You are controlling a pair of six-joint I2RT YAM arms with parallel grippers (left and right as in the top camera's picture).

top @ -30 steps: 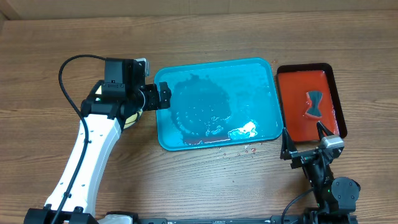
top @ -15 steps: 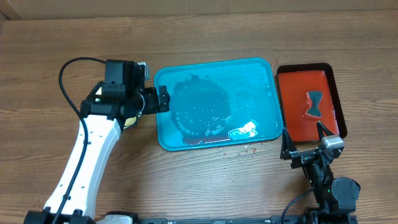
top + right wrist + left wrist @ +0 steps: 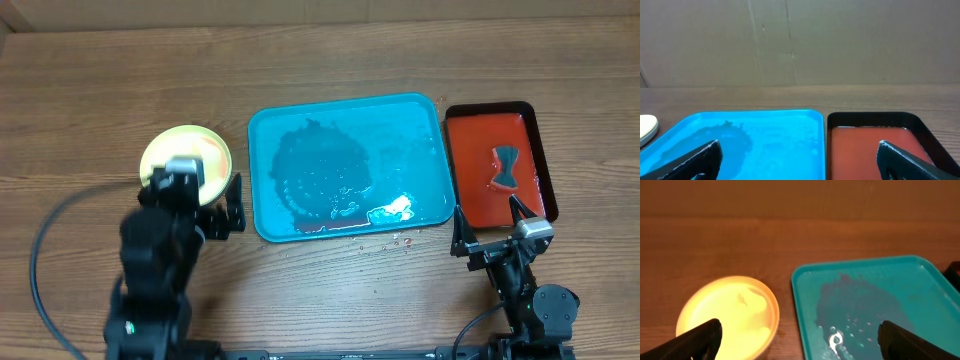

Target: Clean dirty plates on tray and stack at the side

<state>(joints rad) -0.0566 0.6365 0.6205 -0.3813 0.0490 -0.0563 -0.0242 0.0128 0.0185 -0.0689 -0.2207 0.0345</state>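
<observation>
A pale yellow-green plate sits on the wooden table left of the turquoise tray; whether other plates lie under it I cannot tell. It also shows in the left wrist view and at the left edge of the right wrist view. The tray holds no plate, only a wet dark patch, droplets and a red smear at its front edge. My left gripper is open and empty, at the front of the gap between plate and tray. My right gripper is open and empty at the front right.
A smaller red tray with a dark rim stands right of the turquoise tray and holds a dark bow-shaped object. Drops of liquid lie on the table in front of the turquoise tray. A cardboard wall stands behind the table.
My left arm has pulled back toward the front of the table, uncovering the yellow-green plate beside the tray. The right arm has not moved.
</observation>
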